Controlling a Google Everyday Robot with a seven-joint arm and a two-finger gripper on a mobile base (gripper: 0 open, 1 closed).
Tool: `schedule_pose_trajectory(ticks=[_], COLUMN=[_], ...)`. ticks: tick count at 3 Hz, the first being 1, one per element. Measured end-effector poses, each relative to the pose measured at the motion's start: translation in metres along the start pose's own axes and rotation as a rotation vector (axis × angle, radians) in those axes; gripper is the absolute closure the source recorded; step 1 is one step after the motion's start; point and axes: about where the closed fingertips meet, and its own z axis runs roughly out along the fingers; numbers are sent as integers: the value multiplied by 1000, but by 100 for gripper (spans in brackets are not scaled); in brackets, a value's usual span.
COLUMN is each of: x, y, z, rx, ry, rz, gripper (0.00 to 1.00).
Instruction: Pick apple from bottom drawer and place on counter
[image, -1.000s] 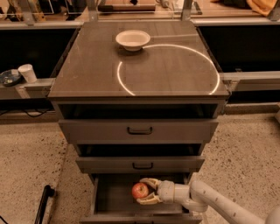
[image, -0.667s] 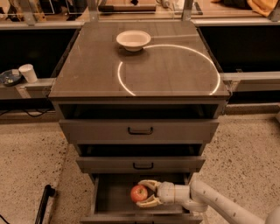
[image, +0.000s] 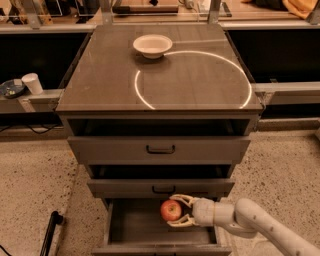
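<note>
The red apple (image: 171, 210) hangs inside the open bottom drawer (image: 135, 229), near its right half, well above the drawer floor. My gripper (image: 175, 211) reaches in from the right on a white arm, and its two pale fingers close around the apple's top and bottom. The counter (image: 190, 75) is the glossy dark top of the cabinet above, marked by a bright white ring of light.
A white bowl (image: 152, 45) stands at the back of the counter. The two upper drawers (image: 160, 149) with black handles are slightly ajar. A paper cup (image: 33, 83) sits on a ledge to the left. A black pole (image: 50, 232) leans on the speckled floor at the lower left.
The apple and the gripper have shifted slightly to the right and well up inside the drawer. Nothing else has moved.
</note>
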Motion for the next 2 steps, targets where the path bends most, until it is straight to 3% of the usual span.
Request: schedule_pose_trajectory(ticks=[1, 2], x=[-68, -135], y=[3, 22], z=[-32, -48], rx=[41, 59], ry=[120, 182], rz=[-145, -155], gripper=[100, 100])
